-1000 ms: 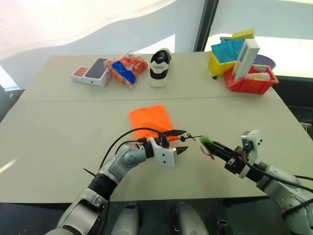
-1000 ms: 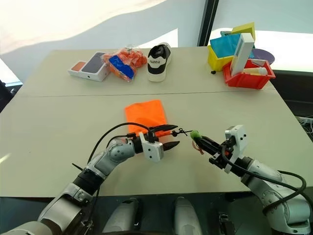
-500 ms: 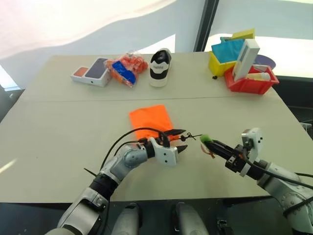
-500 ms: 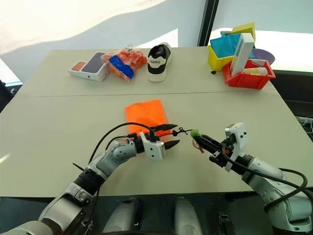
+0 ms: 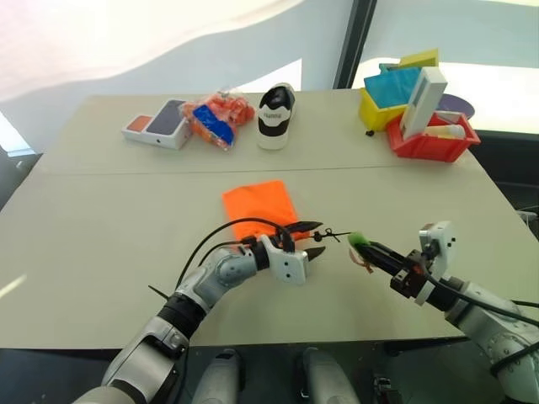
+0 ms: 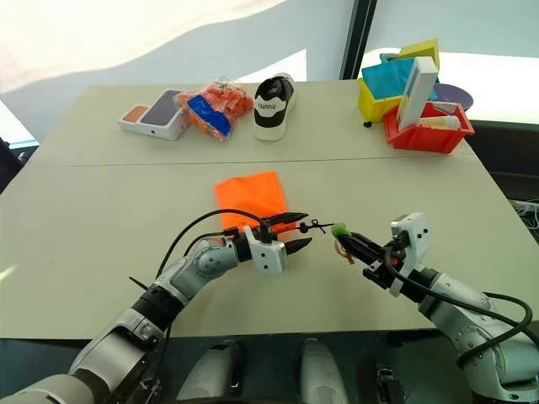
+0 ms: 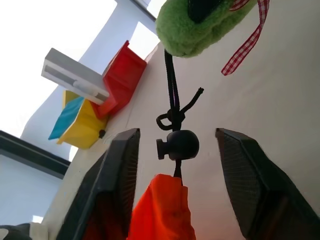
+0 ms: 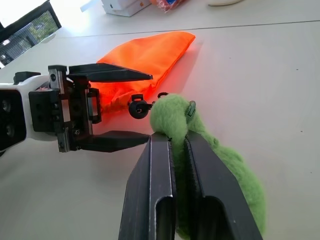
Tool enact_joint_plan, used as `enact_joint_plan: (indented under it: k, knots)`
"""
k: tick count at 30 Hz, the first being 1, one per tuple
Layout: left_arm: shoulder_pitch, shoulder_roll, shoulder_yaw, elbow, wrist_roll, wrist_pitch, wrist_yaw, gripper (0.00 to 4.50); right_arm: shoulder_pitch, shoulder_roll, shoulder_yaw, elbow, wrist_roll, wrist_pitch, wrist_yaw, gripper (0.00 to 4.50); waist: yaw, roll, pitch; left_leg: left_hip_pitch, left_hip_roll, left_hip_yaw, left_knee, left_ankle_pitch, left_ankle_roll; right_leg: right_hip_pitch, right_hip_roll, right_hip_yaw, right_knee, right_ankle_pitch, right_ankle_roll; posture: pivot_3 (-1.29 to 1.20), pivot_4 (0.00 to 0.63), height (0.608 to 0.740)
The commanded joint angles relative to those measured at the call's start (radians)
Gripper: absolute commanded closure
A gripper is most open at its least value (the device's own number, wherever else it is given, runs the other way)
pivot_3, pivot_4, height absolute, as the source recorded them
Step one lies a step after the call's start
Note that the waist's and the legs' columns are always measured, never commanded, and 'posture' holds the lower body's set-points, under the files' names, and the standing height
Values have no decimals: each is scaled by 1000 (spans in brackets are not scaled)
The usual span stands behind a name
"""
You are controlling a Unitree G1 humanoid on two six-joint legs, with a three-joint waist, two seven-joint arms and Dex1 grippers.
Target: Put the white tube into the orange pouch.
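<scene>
I have the pouch [image 5: 259,206] lying flat mid-table [image 5: 101,219], its mouth end toward me and lifted between the left gripper [image 5: 313,241], whose fingers stand apart on either side of the bunched orange fabric and the black cord stopper [image 7: 179,145] without visibly pressing on either. My right gripper [image 8: 172,137] is clamped shut on the green fuzzy loop [image 5: 357,242] at the end of the cord [image 7: 172,82], which runs from the loop to the stopper; a red-and-white checked ribbon [image 7: 245,37] hangs from the loop. I cannot make out what is inside the pouch. At the far right, the red bin [image 5: 434,145] holds a tall white box [image 5: 421,101] leaning upright and a white tube-shaped item [image 5: 445,131] lying in it, though I cannot tell whether that is the tube; behind it, a yellow bin [image 5: 375,109] holds teal and yellow flat things [image 5: 396,82]. Along the back of the table, from the left to the middle, lie a phone box [image 5: 158,123], a crinkly orange-and-blue packet [image 5: 215,116] and a black-and-white shoe [image 6: 271,106] with lettering on its heel that I cannot read.
</scene>
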Motion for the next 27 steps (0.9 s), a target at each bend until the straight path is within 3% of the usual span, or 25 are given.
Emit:
enact_joint_plan:
  k: [1, 2, 10, 15, 19, 27]
  knots:
    - [-12, -5, -6, -10, -4, -16, 17, 3887, -7, -10, -22, -37, 20, -7, -2, 4500, 0, 0, 0, 0, 0, 0, 0, 0, 0, 0, 0, 0, 0, 0, 0, 0, 150, 740]
    - [-12, -6, -5, -9, -5, -14, 17, 4334, -10, -11, -22, -35, 20, -7, -2, 4500, 0, 0, 0, 0, 0, 0, 0, 0, 0, 0, 0, 0, 0, 0, 0, 0, 150, 740]
    - [-1, 19, 7, -14, -21, 3, 2, 4333, -15, -14, -25, -24, 8, -17, -7, 4500, 0, 0, 0, 0, 0, 0, 0, 0, 0, 0, 0, 0, 0, 0, 0, 0, 150, 740]
    - [27, 68, 31, -52, -93, 35, -67, 4333, -40, -14, -22, 32, -89, -66, -53, 4500, -2, 0, 0, 0, 0, 0, 0, 0, 0, 0, 0, 0, 0, 0, 0, 0, 150, 740]
    - [105, 177, 99, -174, -209, 120, -165, 4333, -82, -14, -11, 151, -243, -147, -127, 4500, -7, 0, 0, 0, 0, 1, 0, 0, 0, 0, 0, 0, 0, 0, -1, 0, 150, 740]
    - [229, 286, 176, -328, -278, 230, -211, 4333, -103, -18, 42, 192, -319, -193, -104, 4500, -3, 2, -1, 0, 1, 0, -1, 0, 0, 0, 0, 0, 0, 0, -1, 0, 150, 740]
